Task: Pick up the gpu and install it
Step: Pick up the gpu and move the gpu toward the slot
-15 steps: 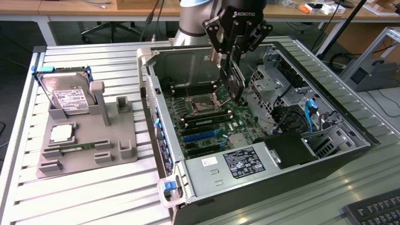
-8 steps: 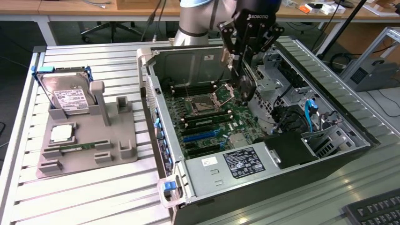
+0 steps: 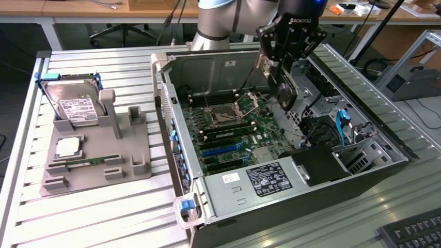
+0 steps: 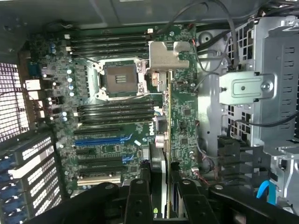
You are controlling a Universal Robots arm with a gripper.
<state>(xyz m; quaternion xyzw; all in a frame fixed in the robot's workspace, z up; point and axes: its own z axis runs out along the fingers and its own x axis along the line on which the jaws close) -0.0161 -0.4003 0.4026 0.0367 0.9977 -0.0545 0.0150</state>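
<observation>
The gpu, a thin dark card with a metal bracket at one end, hangs on edge over the open computer case. My gripper is shut on the card's upper edge and holds it above the motherboard, on the side at the exterior view's right. In the wrist view the gpu runs edge-on away from my gripper, its bracket at the far end. One black finger sits on each side of it. The blue expansion slots lie beside the card, apart from it.
A grey parts holder on the slatted table at the exterior view's left carries a silver hard drive, a processor and a green RAM stick. Inside the case are the power supply, drive cages and loose cables.
</observation>
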